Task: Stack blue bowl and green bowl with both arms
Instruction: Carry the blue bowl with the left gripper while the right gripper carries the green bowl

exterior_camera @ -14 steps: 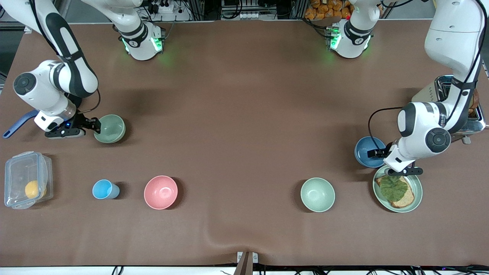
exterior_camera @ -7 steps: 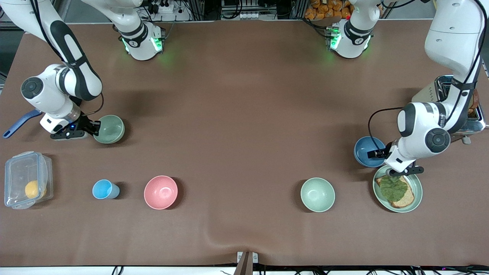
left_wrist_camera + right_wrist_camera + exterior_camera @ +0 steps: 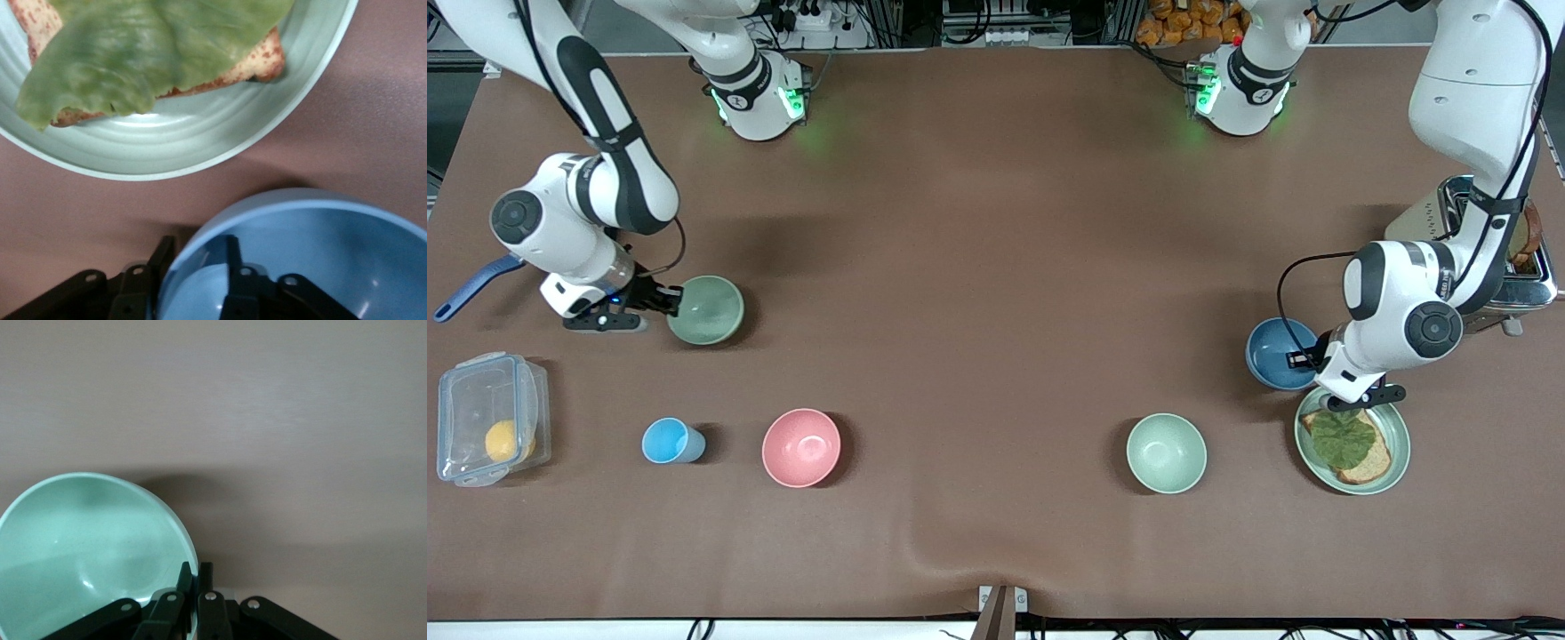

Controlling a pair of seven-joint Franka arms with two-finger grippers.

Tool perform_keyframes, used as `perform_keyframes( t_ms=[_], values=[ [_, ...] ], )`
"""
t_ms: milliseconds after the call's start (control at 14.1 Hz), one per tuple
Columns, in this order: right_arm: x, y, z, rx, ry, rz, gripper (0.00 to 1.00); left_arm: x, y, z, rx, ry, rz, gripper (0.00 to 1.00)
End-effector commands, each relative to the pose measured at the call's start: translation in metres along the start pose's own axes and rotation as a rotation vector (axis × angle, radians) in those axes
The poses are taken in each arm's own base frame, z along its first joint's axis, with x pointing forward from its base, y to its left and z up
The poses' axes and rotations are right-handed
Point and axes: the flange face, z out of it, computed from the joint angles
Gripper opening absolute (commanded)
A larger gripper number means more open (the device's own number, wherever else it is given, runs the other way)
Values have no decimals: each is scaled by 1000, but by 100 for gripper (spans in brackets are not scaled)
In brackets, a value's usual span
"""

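Low in the frame sit the box (image 3: 489, 418) with a yellow fruit, the cup (image 3: 671, 441), the pink bowl (image 3: 801, 447), the mint bowl (image 3: 1166, 452) and the plate (image 3: 1396, 462) with bread and lettuce, lower right.

Up a row, right of frame: the left arm drops from the upper right, elbow bent by the toaster (image 3: 1472, 209), wrist turned toward centre. The left gripper (image 3: 1303, 360) is closing on the blue bowl (image 3: 1272, 351), straddling the rim, one finger inside (image 3: 233, 267) and one outside. That bowl sits just above the plate, close beside it, toward the left arm's end of the table.

Mid left of frame: the right arm folds down from the upper left, forearm low, wrist pointing to centre. The right gripper (image 3: 665, 300) is closed on the green bowl (image 3: 707, 309), both fingers nipping its rim (image 3: 183, 580). The bowl juts from the gripper toward centre. A blue handle (image 3: 467, 289) pokes out at the left edge.
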Motion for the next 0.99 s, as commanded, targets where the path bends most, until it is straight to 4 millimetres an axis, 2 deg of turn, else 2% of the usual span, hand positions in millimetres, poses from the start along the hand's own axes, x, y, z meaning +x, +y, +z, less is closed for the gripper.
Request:
perform_keyframes(
  t_ms=[0,142,283,354,495,637,849,920],
  values=[
    [14,-33,-32,26,-59,93,0,3,-1,-11,15,28,-18,0],
    [21,-69,-49,24,-104,181,0,7,-6,-24,11,52,-25,0],
    [20,-103,-58,21,-95,213,0,6,-5,-48,6,87,-21,0],
    [18,-127,-63,22,-89,238,0,6,-2,-62,-2,104,-21,0],
    [16,-179,-75,22,-73,315,0,1,14,-87,-34,122,-18,0],
    [12,-211,-79,25,-68,338,0,-10,28,-105,-75,80,-31,0],
    [-4,-282,-87,44,-53,408,0,-28,65,-132,-108,48,-67,0],
    [-12,-304,-89,51,-46,424,0,-35,83,-139,-113,41,-80,0]
  ],
)
